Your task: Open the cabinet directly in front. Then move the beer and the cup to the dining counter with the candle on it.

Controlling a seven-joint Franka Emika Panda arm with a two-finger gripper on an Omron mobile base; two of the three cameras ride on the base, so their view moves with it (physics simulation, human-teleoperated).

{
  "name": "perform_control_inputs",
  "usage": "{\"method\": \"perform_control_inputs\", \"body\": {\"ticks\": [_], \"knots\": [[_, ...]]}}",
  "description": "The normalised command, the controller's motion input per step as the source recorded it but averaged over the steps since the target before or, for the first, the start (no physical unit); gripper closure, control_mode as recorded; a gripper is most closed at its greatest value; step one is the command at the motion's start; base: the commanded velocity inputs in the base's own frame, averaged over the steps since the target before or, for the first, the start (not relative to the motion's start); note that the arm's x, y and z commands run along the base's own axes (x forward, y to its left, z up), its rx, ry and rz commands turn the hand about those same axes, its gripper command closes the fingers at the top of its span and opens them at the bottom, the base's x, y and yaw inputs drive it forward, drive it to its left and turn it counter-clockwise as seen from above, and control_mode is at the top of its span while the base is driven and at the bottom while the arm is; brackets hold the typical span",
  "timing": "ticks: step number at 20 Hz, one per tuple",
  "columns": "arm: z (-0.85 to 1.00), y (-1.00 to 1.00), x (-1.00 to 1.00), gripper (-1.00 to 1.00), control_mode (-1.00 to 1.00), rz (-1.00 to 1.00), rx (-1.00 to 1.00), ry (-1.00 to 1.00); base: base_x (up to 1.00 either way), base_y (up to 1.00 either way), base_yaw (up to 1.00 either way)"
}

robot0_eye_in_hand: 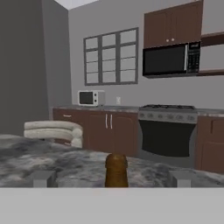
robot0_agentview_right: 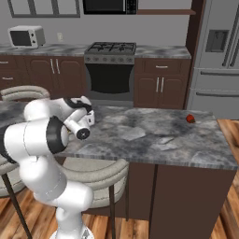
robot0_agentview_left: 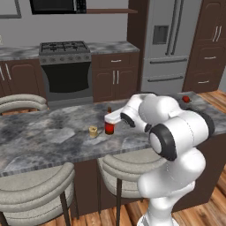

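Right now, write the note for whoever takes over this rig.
Claw: open, fingers either side of the beer's neck, not gripping.
Beer: upright on the dining counter, right beside the candle.
Cup: not seen on the counter in these views.
Done: beer delivered to the candle's counter.
Left: lift the claw clear of the bottle, fetch the cup and set it on this counter too.

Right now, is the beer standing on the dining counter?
Yes, the beer stands upright on the dining counter, beside the candle.
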Motion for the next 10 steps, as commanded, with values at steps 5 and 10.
{"method": "perform_control_inputs", "body": {"ticks": [5,10], "knots": [[0.77,-0.11,-0.40,-1.00,-1.00,0.00,0.00,0.00,0.00,0.00,0.00],[0.68,-0.34,-0.50,-1.00,-1.00,0.00,0.00,0.00,0.00,0.00,0.00]]}}
